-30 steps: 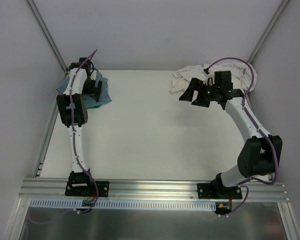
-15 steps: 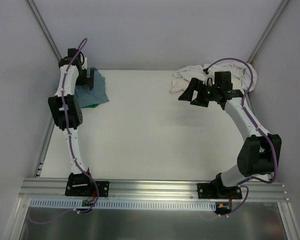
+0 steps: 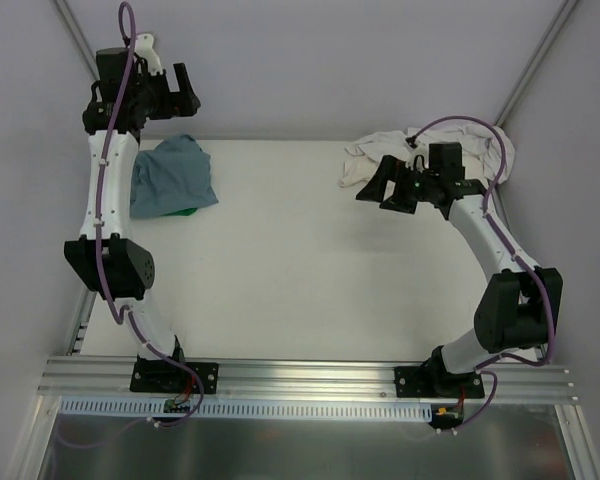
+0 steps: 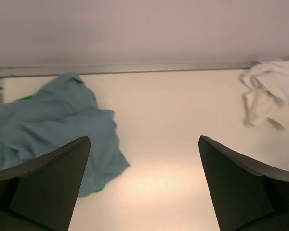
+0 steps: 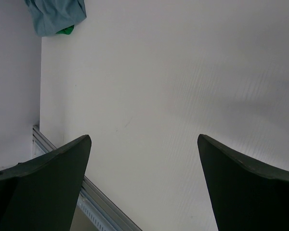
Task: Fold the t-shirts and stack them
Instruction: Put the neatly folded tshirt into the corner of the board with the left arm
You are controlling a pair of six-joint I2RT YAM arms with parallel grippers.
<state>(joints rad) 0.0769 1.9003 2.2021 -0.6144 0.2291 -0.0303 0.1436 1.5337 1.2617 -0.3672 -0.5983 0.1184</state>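
Note:
A crumpled slate-blue t-shirt (image 3: pixel 170 178) lies at the table's back left, with a bit of green t-shirt (image 3: pixel 185 211) peeking from under its near edge. The cream t-shirt (image 3: pixel 380 150) is bunched at the back right. My left gripper (image 3: pixel 187 88) hangs open, high above and behind the blue shirt, holding nothing. The left wrist view shows the blue shirt (image 4: pixel 53 125) lower left and the cream shirt (image 4: pixel 274 91) far right. My right gripper (image 3: pixel 383 190) is open just in front of the cream shirt, over bare table (image 5: pixel 149 86). The blue shirt (image 5: pixel 55 17) shows at the top left of its view.
The white table (image 3: pixel 300 260) is enclosed by pale walls at the back and sides. An aluminium rail (image 3: pixel 310 375) runs along the near edge with both arm bases on it. A purple cable (image 3: pixel 460 125) loops over the cream shirt.
My left arm has risen and swung back away from the blue shirt, which now lies uncovered. The right arm has stayed still.

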